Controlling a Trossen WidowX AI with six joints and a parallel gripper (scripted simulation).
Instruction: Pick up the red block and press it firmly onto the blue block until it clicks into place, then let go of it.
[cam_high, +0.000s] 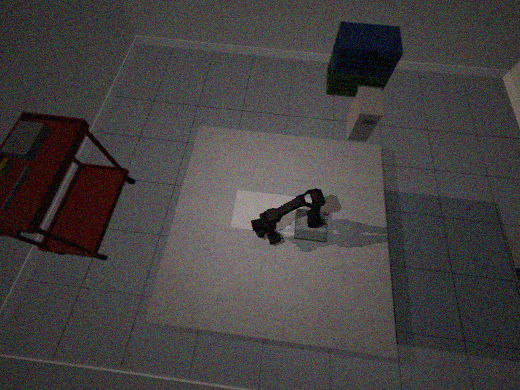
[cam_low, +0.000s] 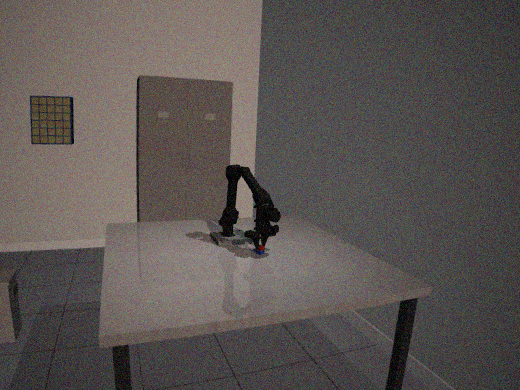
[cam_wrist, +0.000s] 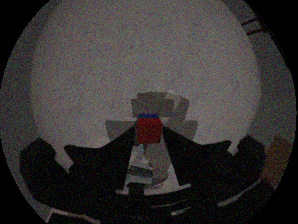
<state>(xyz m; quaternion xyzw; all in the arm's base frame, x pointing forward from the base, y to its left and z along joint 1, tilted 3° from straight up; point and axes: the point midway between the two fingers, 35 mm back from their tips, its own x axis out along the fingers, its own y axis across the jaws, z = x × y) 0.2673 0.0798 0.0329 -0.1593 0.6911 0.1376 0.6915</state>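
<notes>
The red block (cam_low: 261, 248) (cam_wrist: 149, 132) sits on top of the blue block (cam_low: 259, 252) (cam_wrist: 148, 116), which rests on the table. In the wrist view only a thin strip of blue shows beyond the red block's far edge. My gripper (cam_low: 261, 245) (cam_wrist: 148, 129) points down around the red block and is part open, with one fingertip against each side of it. It grips the block. In the top view the arm hides both blocks. Whether the blocks are fully seated together is too small to tell.
The pale table (cam_high: 250, 305) (cam_low: 200, 300) carries the arm's base plate (cam_high: 311, 233); the white patch on it is reflected light. A red cart (cam_high: 95, 210) stands off the table's left side in the top view; blue and green boxes (cam_high: 367, 47) stand beyond its back edge.
</notes>
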